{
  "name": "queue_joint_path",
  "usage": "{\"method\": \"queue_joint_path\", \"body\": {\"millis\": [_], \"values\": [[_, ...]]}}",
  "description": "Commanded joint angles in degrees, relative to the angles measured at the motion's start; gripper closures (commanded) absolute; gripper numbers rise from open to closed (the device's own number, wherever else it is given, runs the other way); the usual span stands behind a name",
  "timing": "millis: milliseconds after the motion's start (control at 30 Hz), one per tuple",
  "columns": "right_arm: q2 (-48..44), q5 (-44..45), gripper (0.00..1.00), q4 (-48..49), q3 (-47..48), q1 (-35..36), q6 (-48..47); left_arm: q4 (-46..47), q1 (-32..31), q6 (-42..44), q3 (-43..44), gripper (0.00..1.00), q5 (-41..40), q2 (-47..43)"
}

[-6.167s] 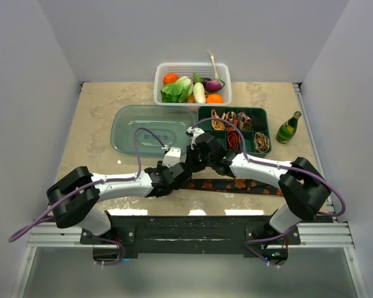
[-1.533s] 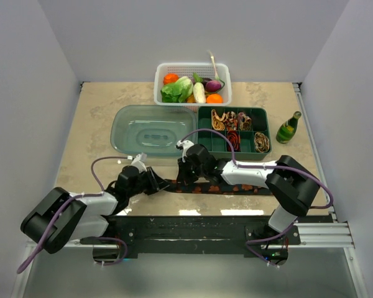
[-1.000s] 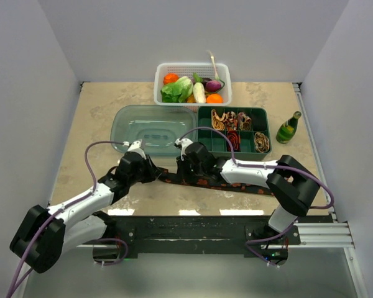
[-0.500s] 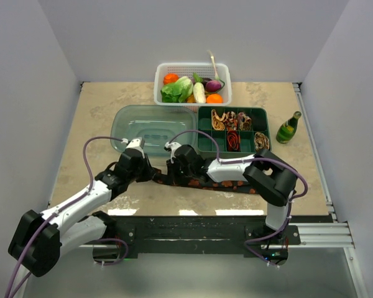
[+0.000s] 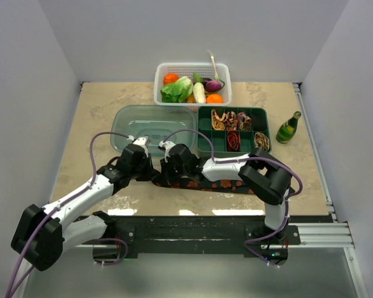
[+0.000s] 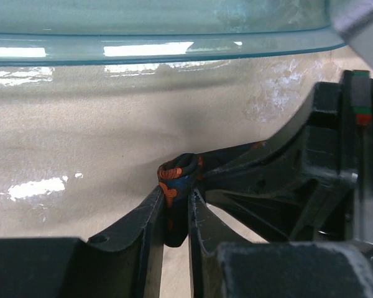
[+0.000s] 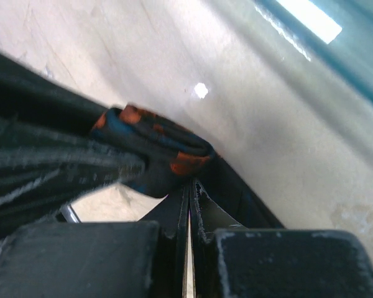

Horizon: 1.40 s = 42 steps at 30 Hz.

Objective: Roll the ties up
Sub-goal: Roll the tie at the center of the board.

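Note:
A black tie with orange-red motifs (image 5: 219, 184) lies stretched along the table's near side, its left end folded into a small roll. In the left wrist view my left gripper (image 6: 174, 197) is shut on that rolled end of the tie (image 6: 177, 175), which stands up between the fingers. My right gripper (image 7: 189, 186) is shut, its tips pressed against the same roll of the tie (image 7: 154, 148) from the other side. From above, the left gripper (image 5: 149, 172) and the right gripper (image 5: 166, 173) meet at the tie's left end. Several rolled ties fill the green compartment box (image 5: 265, 127).
A teal see-through lid (image 5: 150, 127) lies just beyond both grippers. A white basket of vegetables (image 5: 193, 67) stands at the back. A green bottle (image 5: 288, 128) is right of the compartment box. Purple cables loop over both arms.
Both grippers have shifted left together, carrying the tie's rolled end with them. The right arm now reaches farther left across the table.

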Motion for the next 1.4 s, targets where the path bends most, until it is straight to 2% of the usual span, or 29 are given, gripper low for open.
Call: {"method": "queue_joint_path", "body": {"millis": [0,200,367,600,833,1167,1367], "values": [[2.01,1.03,1.00,0.55,3.16,0.13,-0.12,-4.20,0.20,2.27,5.20,0.80,1.96,0.25],[3.60,0.33,1.00,0.90,3.34,0.05,0.14,-7.99,0.11,2.19,6.97,0.82,-0.13,2.09],[3.25,0.76,1.00,0.47,3.34,0.13,-0.12,-9.22,-1.12,2.01,7.76,0.88,-1.90,4.20],[3.95,0.59,1.00,0.37,3.60,0.05,0.14,-12.21,-4.63,1.84,9.86,0.94,-6.30,7.36],[4.65,-1.52,1.00,2.22,4.04,0.05,1.46,-14.50,-10.08,-1.41,12.85,1.00,-14.73,9.82],[6.76,-6.97,1.00,5.21,4.57,0.05,4.71,-12.74,-14.65,-2.82,14.96,1.00,-15.70,14.31],[1.50,-3.37,1.00,-0.75,4.31,-1.01,2.78,-16.42,-14.74,-3.35,14.96,1.00,-18.78,14.22]]}}
